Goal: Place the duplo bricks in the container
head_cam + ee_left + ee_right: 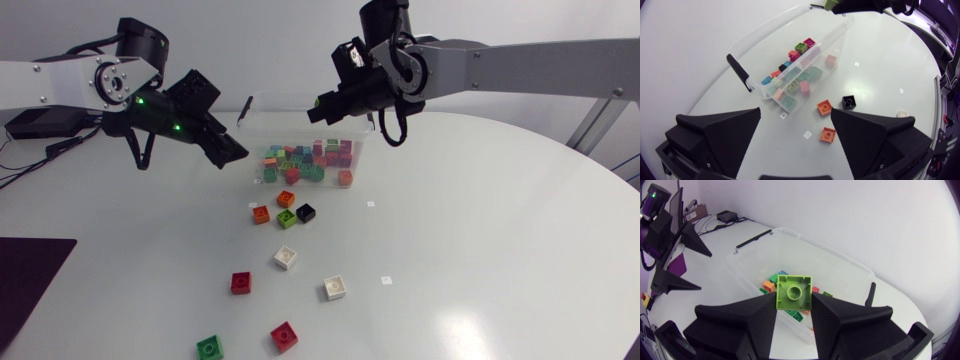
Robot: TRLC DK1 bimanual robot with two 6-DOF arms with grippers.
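The clear container [820,249] stands near the far edge of the table [480,250], its floor strewn with mixed bricks [310,158] (green, red, orange and pink among them). Over its open top hangs the right gripper [794,311], its fingers pinching a lime-green brick [794,291] from both sides, hollow underside toward the wrist. The left gripper [796,114] hovers above the table just beside the container's left end, its fingers spread wide apart. Just in front of the container lie an orange brick [260,213], a second orange brick [285,198], a lime brick [287,218] and a black brick [305,212], close together. Farther toward the near edge sit a white brick [285,257], a red brick [241,282] and a second white brick [335,288], with a green brick [210,347] and a second red brick [284,335] nearest that edge.
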